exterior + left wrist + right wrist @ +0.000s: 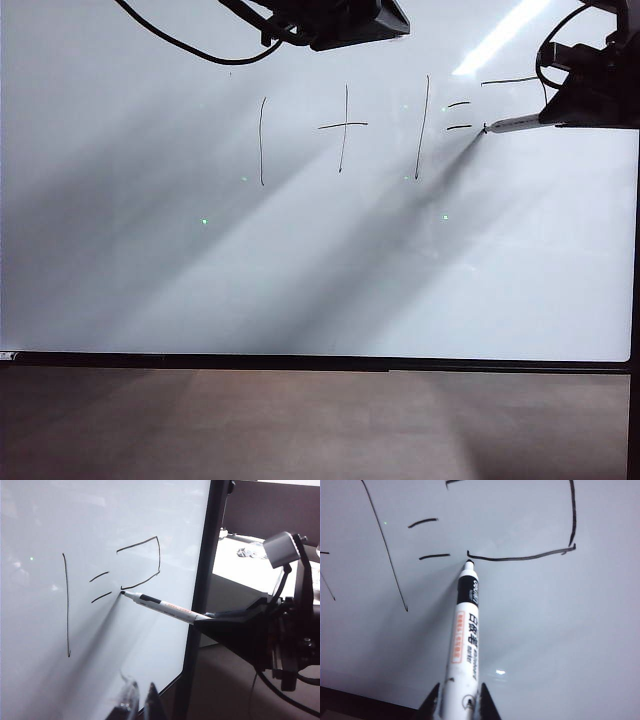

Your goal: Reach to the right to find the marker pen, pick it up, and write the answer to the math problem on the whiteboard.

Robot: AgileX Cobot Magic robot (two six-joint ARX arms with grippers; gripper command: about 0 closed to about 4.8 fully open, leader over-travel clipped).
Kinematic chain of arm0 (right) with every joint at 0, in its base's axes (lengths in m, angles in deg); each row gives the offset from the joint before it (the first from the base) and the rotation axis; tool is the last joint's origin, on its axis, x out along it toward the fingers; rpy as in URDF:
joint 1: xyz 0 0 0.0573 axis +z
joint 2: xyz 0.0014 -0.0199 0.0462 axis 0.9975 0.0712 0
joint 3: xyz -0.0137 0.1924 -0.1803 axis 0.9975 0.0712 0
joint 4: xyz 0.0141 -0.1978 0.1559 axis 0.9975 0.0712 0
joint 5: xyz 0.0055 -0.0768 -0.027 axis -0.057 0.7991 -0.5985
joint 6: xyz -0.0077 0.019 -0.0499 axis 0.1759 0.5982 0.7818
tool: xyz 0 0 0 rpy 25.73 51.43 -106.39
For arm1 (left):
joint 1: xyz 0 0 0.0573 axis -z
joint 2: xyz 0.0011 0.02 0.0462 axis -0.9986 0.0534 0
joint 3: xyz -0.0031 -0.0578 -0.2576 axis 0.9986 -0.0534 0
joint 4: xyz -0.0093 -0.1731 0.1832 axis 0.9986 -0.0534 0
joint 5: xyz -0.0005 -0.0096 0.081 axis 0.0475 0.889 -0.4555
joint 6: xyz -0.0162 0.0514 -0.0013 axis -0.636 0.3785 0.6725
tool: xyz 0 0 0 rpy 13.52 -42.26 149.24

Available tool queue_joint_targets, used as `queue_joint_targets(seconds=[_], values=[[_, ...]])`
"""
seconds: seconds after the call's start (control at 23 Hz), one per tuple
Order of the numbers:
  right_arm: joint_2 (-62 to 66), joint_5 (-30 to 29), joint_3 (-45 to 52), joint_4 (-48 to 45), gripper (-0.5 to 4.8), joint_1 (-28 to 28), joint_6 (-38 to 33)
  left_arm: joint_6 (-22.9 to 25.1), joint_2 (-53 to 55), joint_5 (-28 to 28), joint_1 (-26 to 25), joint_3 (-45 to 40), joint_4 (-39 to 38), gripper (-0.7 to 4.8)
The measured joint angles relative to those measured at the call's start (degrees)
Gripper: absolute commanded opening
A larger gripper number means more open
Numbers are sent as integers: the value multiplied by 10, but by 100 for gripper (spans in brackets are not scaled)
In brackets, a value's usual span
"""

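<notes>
The board (100,645) fills most of the view. The right gripper (210,622), beyond its dark frame, clamps the pen (165,607); the tip touches the board at the unfinished 2 (145,562), beside the equals dashes (100,586). The left gripper's fingertips (131,700) show at the edge, gap indistinct.

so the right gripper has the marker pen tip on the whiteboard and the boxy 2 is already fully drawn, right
Not quite. The right gripper does hold the marker pen with its tip at the whiteboard, but the answer is unfinished: only the top stroke, the right side and the middle stroke are drawn. The left wrist view shows this; the right wrist view agrees.
</notes>
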Motion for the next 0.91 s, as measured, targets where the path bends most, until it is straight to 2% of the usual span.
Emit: queue_joint_targets(seconds=[0.91], values=[[22,5,0,14,-6,1,0,0,0,0,0,0,0,27]])
